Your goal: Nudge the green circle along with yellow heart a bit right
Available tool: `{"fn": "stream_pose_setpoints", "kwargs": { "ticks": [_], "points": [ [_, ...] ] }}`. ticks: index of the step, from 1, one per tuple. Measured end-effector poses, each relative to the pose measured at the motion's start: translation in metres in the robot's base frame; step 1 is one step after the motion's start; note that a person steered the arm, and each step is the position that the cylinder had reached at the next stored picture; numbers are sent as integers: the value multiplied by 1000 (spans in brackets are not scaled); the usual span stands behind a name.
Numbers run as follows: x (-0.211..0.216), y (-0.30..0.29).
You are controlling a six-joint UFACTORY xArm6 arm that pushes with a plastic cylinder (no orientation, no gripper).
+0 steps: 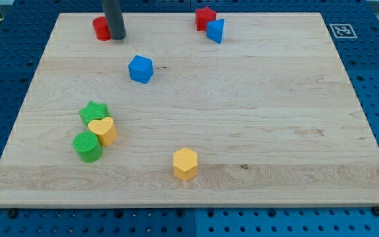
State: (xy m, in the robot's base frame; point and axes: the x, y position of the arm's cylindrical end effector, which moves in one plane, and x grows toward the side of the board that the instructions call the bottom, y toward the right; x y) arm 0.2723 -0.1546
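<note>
The green circle (87, 146) sits near the view's bottom left, touching the yellow heart (102, 130) just above and to its right. A green star (94, 112) touches the heart from above. My tip (117, 37) is at the view's top left, far from these blocks, right beside a red cylinder (101, 28).
A blue cube (140, 68) lies between my tip and the green group. A red block (204, 18) and a blue triangle (216, 31) touch at the view's top centre. A yellow hexagon (185, 163) sits at bottom centre. The wooden board (275, 131) lies on a blue pegboard.
</note>
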Motion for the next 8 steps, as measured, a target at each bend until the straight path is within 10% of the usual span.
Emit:
{"fn": "stream_pose_setpoints", "kwargs": {
  "ticks": [4, 8],
  "points": [
    [-33, -46],
    [70, -28]
  ]
}}
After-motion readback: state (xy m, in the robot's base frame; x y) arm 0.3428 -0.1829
